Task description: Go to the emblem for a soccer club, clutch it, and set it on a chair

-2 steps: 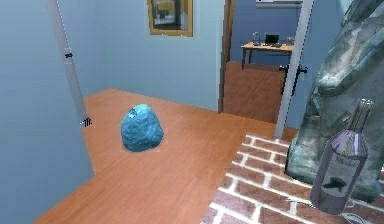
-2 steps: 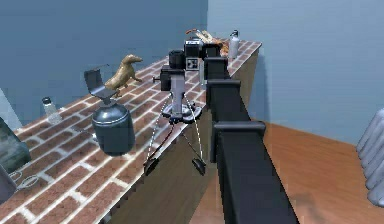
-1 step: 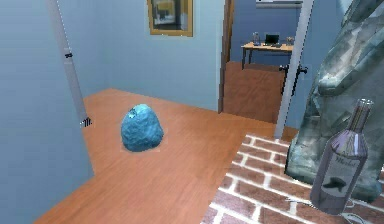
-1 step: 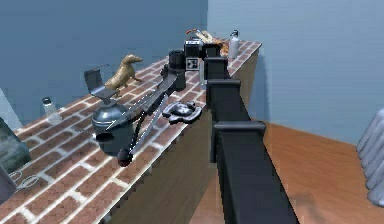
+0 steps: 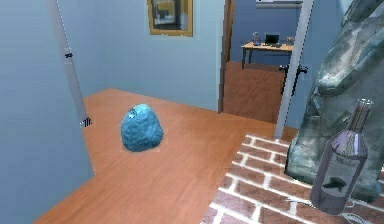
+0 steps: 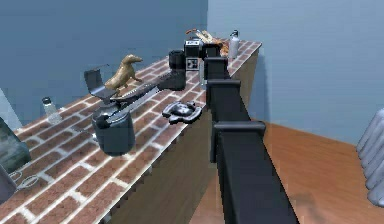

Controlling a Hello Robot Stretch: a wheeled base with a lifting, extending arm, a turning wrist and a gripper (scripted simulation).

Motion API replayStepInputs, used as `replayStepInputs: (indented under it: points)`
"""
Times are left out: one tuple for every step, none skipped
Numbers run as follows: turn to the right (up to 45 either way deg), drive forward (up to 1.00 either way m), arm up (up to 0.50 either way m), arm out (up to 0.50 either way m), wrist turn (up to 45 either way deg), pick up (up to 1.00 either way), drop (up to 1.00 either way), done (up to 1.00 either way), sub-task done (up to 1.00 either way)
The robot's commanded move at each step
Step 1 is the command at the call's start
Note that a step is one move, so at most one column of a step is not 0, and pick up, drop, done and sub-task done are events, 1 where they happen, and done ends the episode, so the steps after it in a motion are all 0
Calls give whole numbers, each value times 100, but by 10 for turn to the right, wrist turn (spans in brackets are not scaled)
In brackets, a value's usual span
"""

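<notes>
Cannot swear to the emblem; likeliest the flat dark disc (image 6: 183, 108), lying on the brick desk (image 6: 80, 165) just left of the arm (image 6: 240, 150). Judged stiff, thin and light, hard-faced and apt to skid on the brick. Offers little height to grip, so best taken across its rim from above, gently. Beyond it, the claw (image 6: 120, 99), stretched toward the view's left, with a dog figure (image 6: 125, 68) behind and a dark pot (image 6: 113, 132) by its tip; cannot tell its state or whether holding anything. Farther along, a small bottle (image 6: 47, 108). Look to the arm side view for the desk top with disc and claw. Look to the forward view for the wooden floor (image 5: 190, 150), a blue lump (image 5: 142, 128) on it, a tall bottle (image 5: 345, 160) at the desk corner, and a doorway (image 5: 255, 60) onto a far desk (image 5: 265, 47).
</notes>
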Motion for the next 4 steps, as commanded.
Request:
replayStepInputs:
  points:
    - [0,0,0,0,450,0,0,0,0]
    - [0,0,0,0,270,0,0,0,0]
    - [0,0,-16,0,0,0,0,0,0]
    - [0,0,0,0,0,100,0,0,0]
